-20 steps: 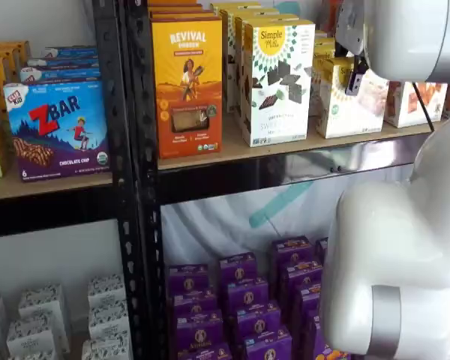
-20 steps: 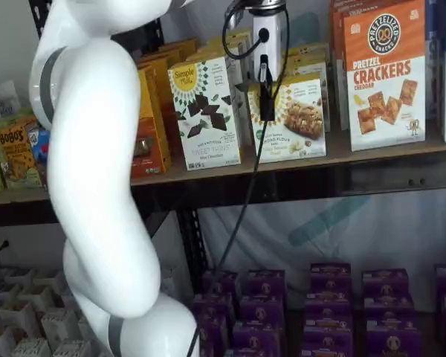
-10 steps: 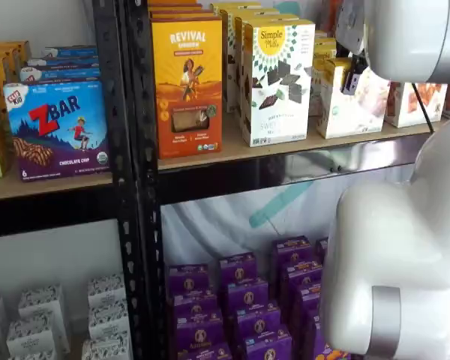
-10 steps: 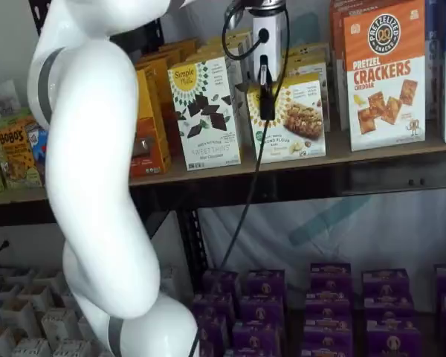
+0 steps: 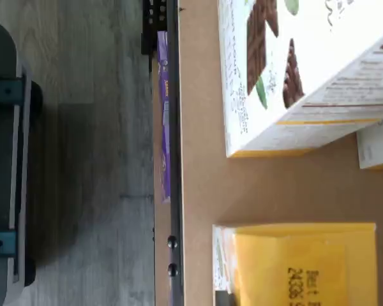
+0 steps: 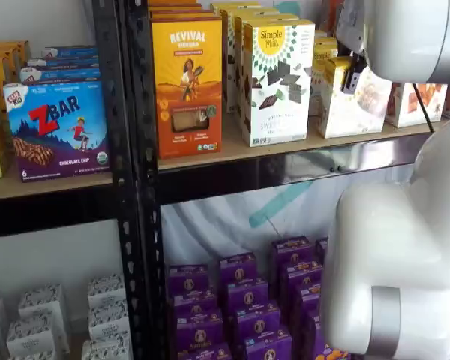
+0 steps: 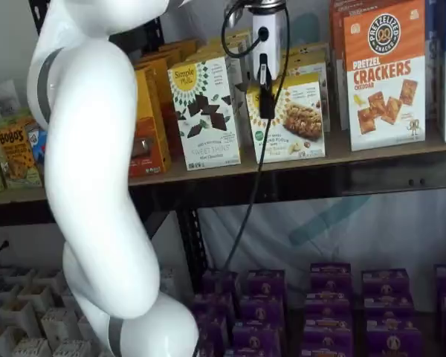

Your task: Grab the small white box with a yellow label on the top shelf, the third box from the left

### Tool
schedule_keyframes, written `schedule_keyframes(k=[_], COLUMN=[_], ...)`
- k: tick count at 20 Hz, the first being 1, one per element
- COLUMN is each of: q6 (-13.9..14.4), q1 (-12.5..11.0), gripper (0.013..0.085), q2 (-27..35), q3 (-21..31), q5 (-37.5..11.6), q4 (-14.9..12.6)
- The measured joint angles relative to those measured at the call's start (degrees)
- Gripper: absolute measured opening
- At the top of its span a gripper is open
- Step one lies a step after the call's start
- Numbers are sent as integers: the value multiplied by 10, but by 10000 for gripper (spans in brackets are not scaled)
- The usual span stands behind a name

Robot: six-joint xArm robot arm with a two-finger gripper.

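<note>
The small white box with the yellow sunburst logo and cookie picture stands on the top shelf, slightly tilted; it shows in both shelf views. My gripper comes down from above, with a black finger on the box's front left edge, shut on the box. In a shelf view the gripper shows as a black finger at the box's upper part. The wrist view shows the box's yellow top on the tan shelf board.
A taller white Simple Mills box with dark chocolate pieces stands close on the left. An orange pretzel crackers box stands on the right. My white arm fills the left foreground. Purple boxes lie below.
The gripper has closed further, and the small white box has hardly moved.
</note>
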Motion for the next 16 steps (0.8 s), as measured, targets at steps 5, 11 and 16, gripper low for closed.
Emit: schedule_keyframes(k=[5,11,16], q6=[-4,-9,-12], q1=[-9,-18,-26], gripper=[330,330,330], q2=[-5,-40,-83], q3=[-10,-4,21], q5=[34,90,123], q4=[2,-7,-6])
